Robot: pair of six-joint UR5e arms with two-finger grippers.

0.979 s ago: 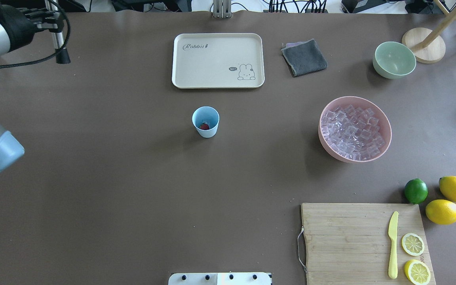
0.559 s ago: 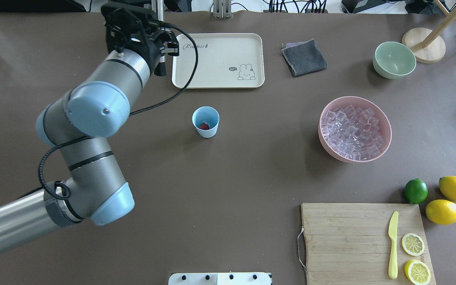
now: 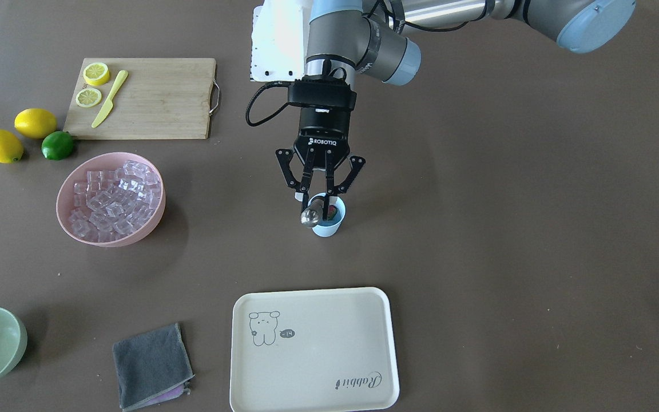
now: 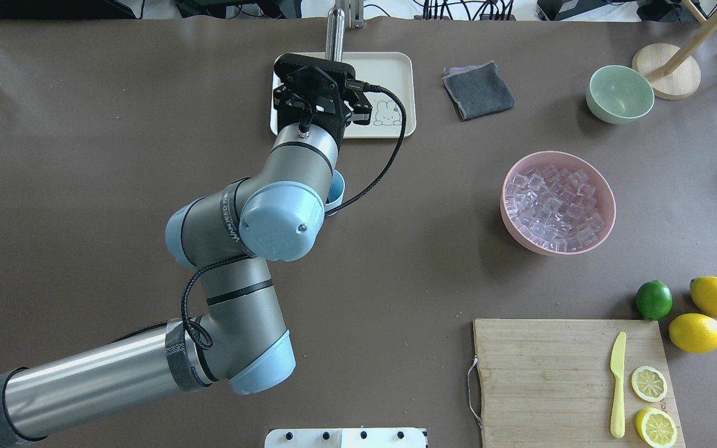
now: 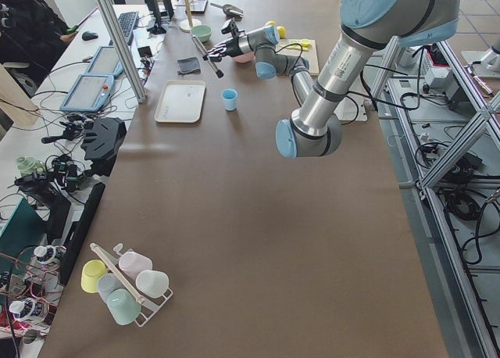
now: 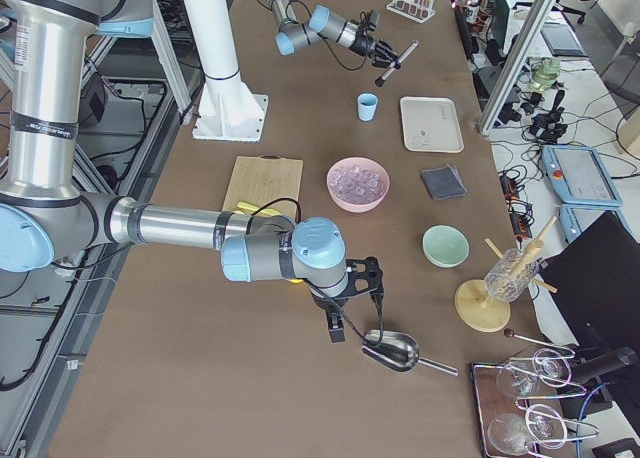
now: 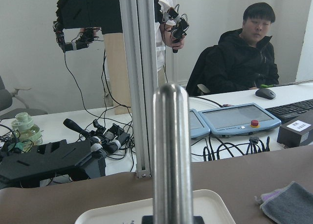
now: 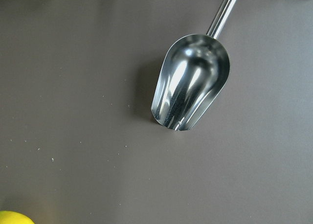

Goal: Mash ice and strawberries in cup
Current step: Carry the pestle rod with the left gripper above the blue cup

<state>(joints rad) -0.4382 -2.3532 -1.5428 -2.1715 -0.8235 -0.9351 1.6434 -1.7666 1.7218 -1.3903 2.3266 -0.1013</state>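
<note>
The light-blue cup (image 3: pixel 328 224) stands mid-table with a red strawberry (image 3: pixel 334 213) inside. In the overhead view my left arm covers all but the cup's rim (image 4: pixel 337 190). My left gripper (image 3: pixel 319 197) hangs above the cup, shut on a tilted metal rod (image 3: pixel 310 216) that sticks out over the tray (image 4: pixel 334 28). The ice (image 4: pixel 554 208) fills a pink bowl (image 4: pixel 607 211) to the right. In the exterior right view my right gripper (image 6: pixel 340 323) hovers by a metal scoop (image 6: pixel 392 350) lying on the table. That gripper is open.
A cream tray (image 4: pixel 389 68) lies beyond the cup, with a grey cloth (image 4: pixel 478 90) and a green bowl (image 4: pixel 620 93) to its right. At the near right, a cutting board (image 4: pixel 551 373) carries a yellow knife and lemon halves. A lime and two lemons lie beside it.
My left arm has swung in from the far left, carrying the rod, and now sits over the cup. The cup, bowl and tray have not moved.
</note>
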